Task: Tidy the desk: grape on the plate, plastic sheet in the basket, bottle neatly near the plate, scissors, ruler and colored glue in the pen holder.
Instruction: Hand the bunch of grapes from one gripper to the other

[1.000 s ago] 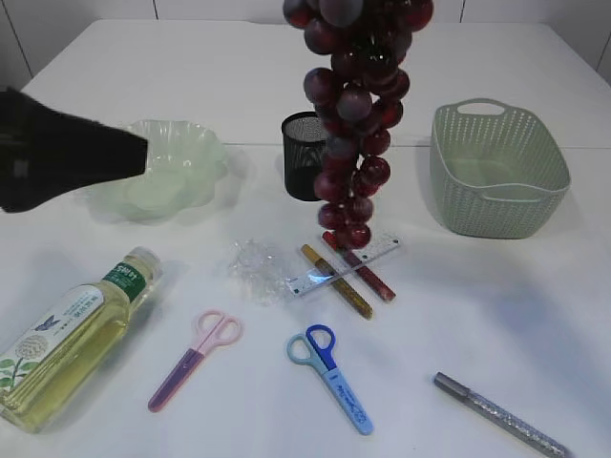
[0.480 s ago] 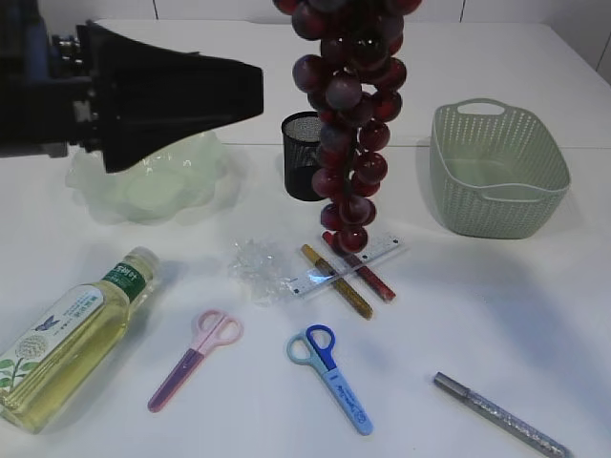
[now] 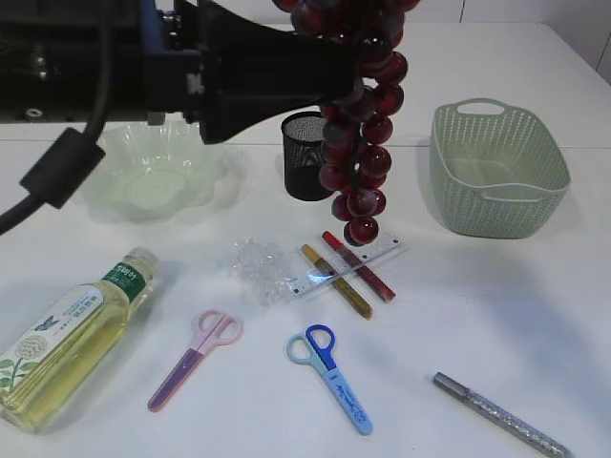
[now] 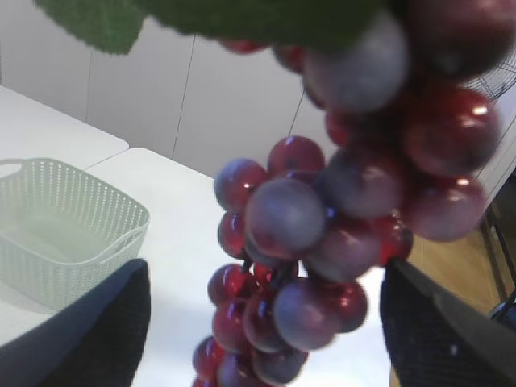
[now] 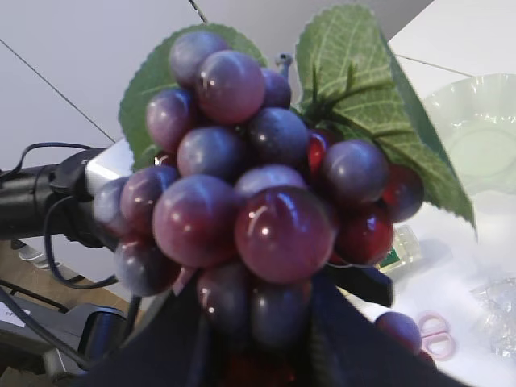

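Observation:
A bunch of dark red grapes [image 3: 361, 143] hangs over the middle of the table, its top out of the exterior view. My right gripper [image 5: 258, 322] is shut on the bunch's upper berries [image 5: 258, 201], beside the leaf. From the left, my left gripper [image 3: 334, 72] reaches to the bunch and stands open, its fingers wide on either side of the grapes [image 4: 306, 234]. The pale green plate [image 3: 205, 153] sits at the back left and the black pen holder [image 3: 301, 162] stands behind the bunch. A crumpled plastic sheet [image 3: 258, 267] and a clear ruler [image 3: 382, 250] lie mid-table.
The green basket [image 3: 477, 205] stands at the right. A bottle [image 3: 72, 329] of yellow liquid lies at the front left. Pink scissors [image 3: 196, 358] and blue scissors [image 3: 329, 377] lie in front. Yellow glue [image 3: 339, 283] and red glue [image 3: 368, 272] cross the ruler; silver glue [image 3: 501, 415] lies front right.
My left arm has swept in from the left edge to the hanging grapes, its jaws widening. The bunch has shifted slightly to the right.

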Motion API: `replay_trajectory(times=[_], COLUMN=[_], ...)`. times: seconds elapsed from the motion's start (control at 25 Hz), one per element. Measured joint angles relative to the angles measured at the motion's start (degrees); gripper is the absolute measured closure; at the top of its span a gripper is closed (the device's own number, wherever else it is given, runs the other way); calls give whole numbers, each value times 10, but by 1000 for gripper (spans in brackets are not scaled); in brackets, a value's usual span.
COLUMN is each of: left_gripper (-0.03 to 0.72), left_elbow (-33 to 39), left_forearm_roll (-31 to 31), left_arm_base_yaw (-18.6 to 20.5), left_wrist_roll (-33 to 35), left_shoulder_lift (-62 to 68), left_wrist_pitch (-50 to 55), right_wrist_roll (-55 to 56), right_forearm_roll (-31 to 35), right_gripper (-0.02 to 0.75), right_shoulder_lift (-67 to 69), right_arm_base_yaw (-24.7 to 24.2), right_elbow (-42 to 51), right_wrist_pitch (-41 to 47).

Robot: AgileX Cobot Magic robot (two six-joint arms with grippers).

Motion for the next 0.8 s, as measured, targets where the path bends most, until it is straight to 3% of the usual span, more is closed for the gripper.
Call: replay_trajectory(times=[0.48,0.8], left_gripper=[35,44], left_elbow=[-69,-88], left_forearm_roll=[0,0], left_arm_base_yaw=[-36,-36], left_wrist_roll=[0,16], left_shoulder_lift=[84,93], left_wrist_pitch=[17,17], right_wrist_roll=[-7,-8], right_forearm_roll=[6,8], right_gripper=[540,540], right_shoulder_lift=[0,0], right_arm_base_yaw=[0,0], right_elbow=[0,0], right_wrist_pitch=[0,5])
